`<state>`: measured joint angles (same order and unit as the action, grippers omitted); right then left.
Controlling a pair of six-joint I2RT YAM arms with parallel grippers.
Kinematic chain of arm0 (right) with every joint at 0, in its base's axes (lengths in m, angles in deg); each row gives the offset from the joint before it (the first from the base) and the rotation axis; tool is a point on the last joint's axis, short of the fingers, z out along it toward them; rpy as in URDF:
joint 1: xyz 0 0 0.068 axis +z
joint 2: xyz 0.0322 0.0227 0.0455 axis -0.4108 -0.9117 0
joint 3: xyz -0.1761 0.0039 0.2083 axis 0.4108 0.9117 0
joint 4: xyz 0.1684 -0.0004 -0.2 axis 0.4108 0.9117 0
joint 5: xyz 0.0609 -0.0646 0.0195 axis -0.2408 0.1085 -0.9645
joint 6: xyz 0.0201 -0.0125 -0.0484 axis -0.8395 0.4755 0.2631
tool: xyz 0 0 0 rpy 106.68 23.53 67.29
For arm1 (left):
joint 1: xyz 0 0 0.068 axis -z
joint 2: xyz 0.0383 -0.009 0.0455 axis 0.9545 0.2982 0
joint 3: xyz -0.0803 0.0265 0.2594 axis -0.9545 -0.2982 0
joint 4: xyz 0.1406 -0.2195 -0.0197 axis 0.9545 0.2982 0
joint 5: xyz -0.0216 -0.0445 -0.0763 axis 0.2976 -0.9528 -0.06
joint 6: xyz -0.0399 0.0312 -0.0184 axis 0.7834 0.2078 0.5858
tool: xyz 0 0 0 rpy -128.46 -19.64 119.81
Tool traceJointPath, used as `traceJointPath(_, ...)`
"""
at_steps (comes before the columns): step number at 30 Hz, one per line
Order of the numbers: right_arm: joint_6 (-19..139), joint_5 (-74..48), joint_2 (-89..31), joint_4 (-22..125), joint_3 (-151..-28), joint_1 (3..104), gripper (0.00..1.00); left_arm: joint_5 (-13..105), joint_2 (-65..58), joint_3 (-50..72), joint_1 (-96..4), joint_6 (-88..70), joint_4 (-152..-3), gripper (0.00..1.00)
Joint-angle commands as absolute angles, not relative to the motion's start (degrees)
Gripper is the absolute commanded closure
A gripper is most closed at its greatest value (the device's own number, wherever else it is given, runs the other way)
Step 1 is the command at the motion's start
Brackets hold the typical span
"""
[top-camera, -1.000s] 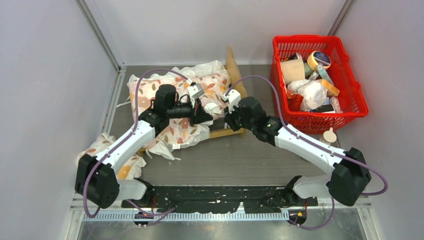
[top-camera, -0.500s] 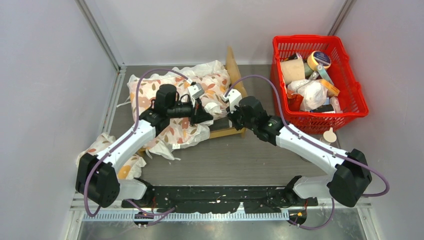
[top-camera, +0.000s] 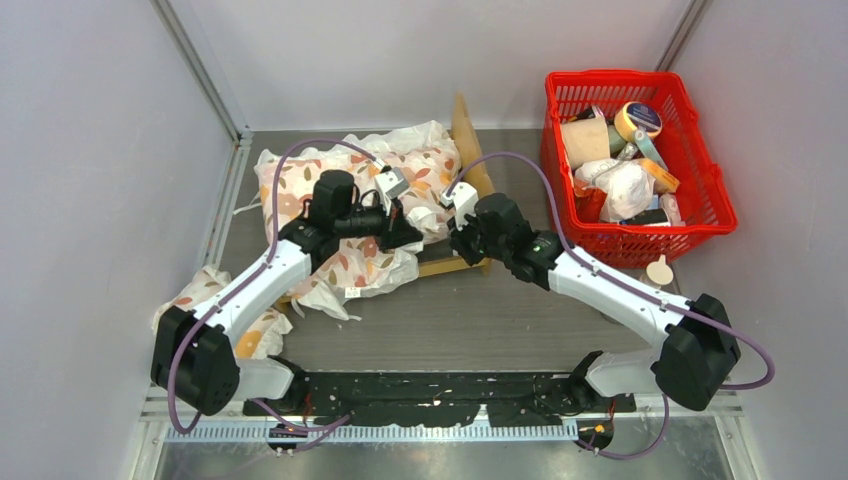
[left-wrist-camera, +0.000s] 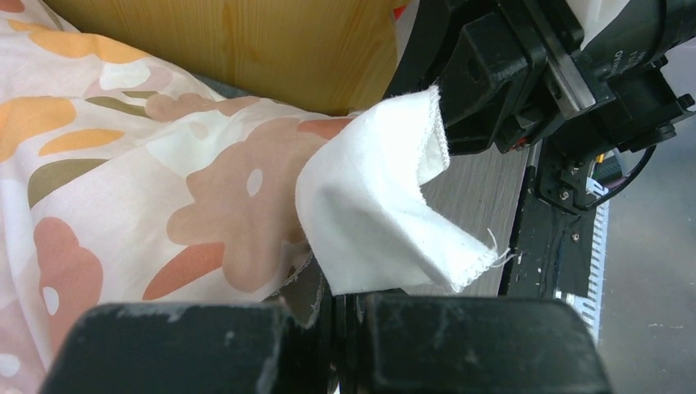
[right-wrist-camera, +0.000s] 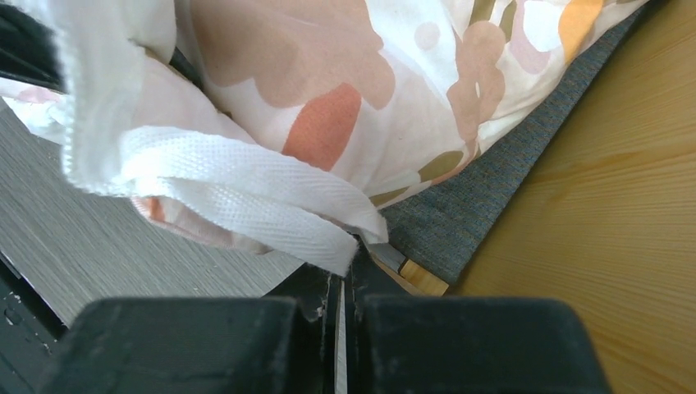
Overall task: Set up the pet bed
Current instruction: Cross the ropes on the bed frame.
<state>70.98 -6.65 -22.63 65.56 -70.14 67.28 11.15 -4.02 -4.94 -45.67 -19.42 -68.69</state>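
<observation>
Over the pet bed [top-camera: 464,125], left pincer [left-wrist-camera: 337,305] and right pincer [right-wrist-camera: 345,283] each clamp tight on the floral cushion cover [top-camera: 300,180].

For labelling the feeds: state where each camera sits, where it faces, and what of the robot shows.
Top external: above and behind the arm bases, looking down at the table; both arms, left gripper and right gripper at the floral cushion on the pet bed.
Left wrist: low over the cushion, facing the bed's headboard and right gripper; own shut fingers below.
Right wrist: low, facing the cushion edge and bed's grey surface; own shut fingers below.
Both wrist views share the cushion's white fabric.
</observation>
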Motion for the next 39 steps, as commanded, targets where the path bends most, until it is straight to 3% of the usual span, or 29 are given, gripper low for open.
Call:
traceJointPath(1, 70.02, -4.33, -24.27, 64.42, -70.71, 67.41, 0.95, 12.54, -5.94, -4.84, -45.76, -21.70, -68.02, 1.00)
traceJointPath(20, 68.26, 4.53, -22.30, 55.86, -65.15, 67.41, 0.95, 16.05, -4.69, -7.39, -45.06, -25.87, -70.87, 1.00)
traceJointPath(39, 73.64, -8.71, -19.79, 58.01, -66.41, 67.41, 0.95, 19.66, -5.94, -4.17, -45.06, -26.59, -68.47, 1.00)
